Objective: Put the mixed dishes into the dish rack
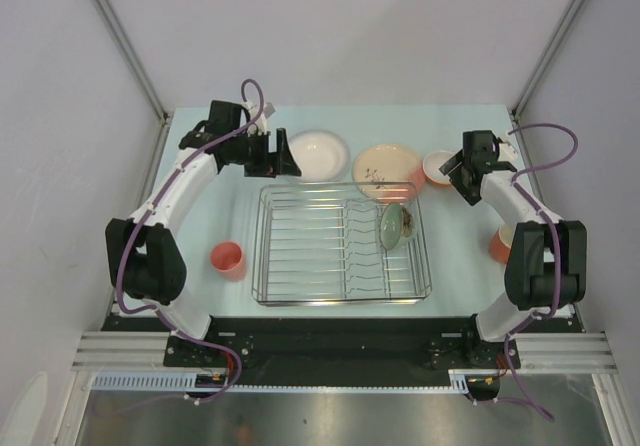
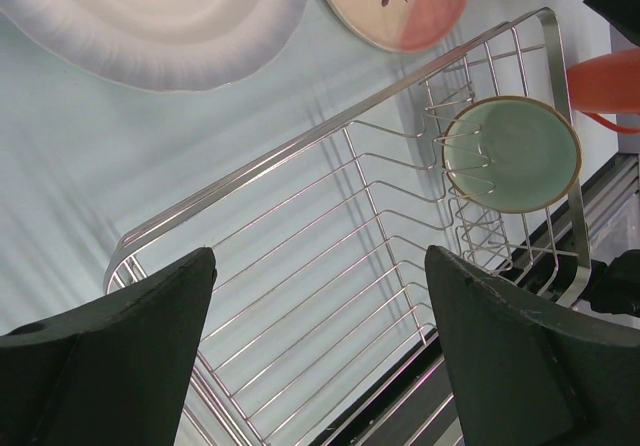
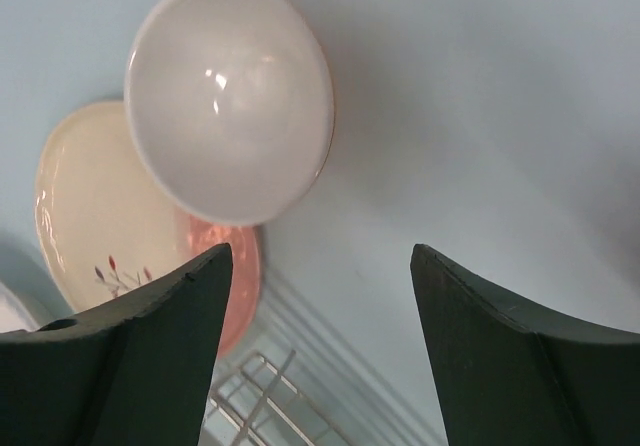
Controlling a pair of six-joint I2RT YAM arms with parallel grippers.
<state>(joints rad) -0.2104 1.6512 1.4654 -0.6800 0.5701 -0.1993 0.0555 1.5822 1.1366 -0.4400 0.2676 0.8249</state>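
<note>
The silver wire dish rack [image 1: 340, 244] sits mid-table, and a pale green bowl [image 1: 393, 226] stands on edge in its right side. Behind the rack lie a white plate [image 1: 318, 154] and a cream plate with a pink edge [image 1: 388, 171]. An orange bowl with white inside [image 1: 438, 167] sits beside them. A coral-pink cup [image 1: 228, 260] stands left of the rack. My left gripper [image 1: 284, 156] is open and empty, just left of the white plate. My right gripper [image 1: 454, 169] is open and empty beside the orange bowl [image 3: 230, 96].
An orange cup-like object [image 1: 500, 243] stands on the right, partly hidden by my right arm. The left wrist view shows the rack [image 2: 330, 246], the green bowl [image 2: 512, 154] and both plates. Metal frame posts rise at the table's back corners.
</note>
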